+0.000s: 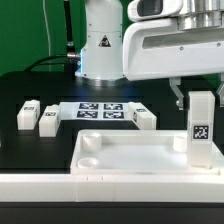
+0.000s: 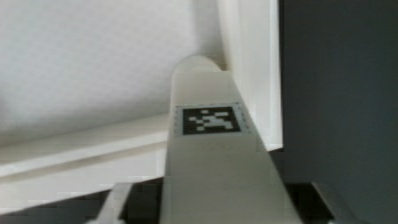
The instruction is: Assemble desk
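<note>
Lying flat behind the white border wall (image 1: pixel 60 185), the desk top (image 1: pixel 130 155) shows its round sockets facing up. The gripper (image 1: pixel 200 92) pinches one leg (image 1: pixel 202 128) upright over the corner at the exterior view's right, probably to seat it in that socket. Behind lie the marker board (image 1: pixel 100 110) and three loose legs (image 1: pixel 48 120), well apart from it. Nothing blocks the way.

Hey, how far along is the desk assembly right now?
Done: nothing looks fitted yet. In hand: the gripper holds one leg upright at a corner of the desk top, on the exterior view's right. Left: seating it, plus three loose legs lying near the marker board.
</note>
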Motion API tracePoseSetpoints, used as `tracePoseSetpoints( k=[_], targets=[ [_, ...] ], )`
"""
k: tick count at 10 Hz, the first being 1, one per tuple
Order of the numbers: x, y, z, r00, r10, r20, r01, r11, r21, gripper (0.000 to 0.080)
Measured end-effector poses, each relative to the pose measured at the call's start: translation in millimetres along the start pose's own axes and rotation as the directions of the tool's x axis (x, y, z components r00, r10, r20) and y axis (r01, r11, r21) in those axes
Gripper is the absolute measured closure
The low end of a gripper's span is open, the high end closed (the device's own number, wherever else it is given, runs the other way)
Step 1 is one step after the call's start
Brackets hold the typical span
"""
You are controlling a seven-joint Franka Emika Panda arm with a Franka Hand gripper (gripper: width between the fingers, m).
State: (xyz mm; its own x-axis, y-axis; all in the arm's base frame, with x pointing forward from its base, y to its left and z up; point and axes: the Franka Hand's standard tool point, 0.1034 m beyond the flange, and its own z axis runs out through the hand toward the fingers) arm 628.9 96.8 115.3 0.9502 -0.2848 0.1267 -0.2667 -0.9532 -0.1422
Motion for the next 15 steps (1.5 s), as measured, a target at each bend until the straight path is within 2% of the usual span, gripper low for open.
tracePoseSetpoints(
  k=[4, 6, 7, 8, 9, 10, 13, 15],
  targets=[
    [0.1, 0.2, -0.1, 0.975, 0.224, -0.006, -0.224, 0.975, -0.008, 0.0508],
    [0.2, 0.3, 0.0, 0.986, 0.164, -0.006, -0.164, 0.986, -0.008, 0.0506],
    [0.1, -0.1, -0.1, 0.991, 0.137, -0.005, -0.137, 0.991, -0.008, 0.0316],
    [-0.3, -0.7, 0.1, 0.999, 0.054, -0.006, -0.054, 0.998, -0.012, 0.0316],
    [-0.2, -1.0, 0.4, 0.998, -0.064, -0.005, 0.064, 0.998, -0.016, 0.0182],
    [0.9, -1.7, -0.1, 0.99, -0.142, -0.006, 0.141, 0.99, -0.016, 0.016],
    [4.6, -1.8, 0.2, 0.91, -0.414, -0.004, 0.414, 0.91, -0.02, 0.0151],
    [6.4, -1.9, 0.6, 0.821, -0.57, -0.001, 0.57, 0.821, -0.029, 0.015]
  ],
)
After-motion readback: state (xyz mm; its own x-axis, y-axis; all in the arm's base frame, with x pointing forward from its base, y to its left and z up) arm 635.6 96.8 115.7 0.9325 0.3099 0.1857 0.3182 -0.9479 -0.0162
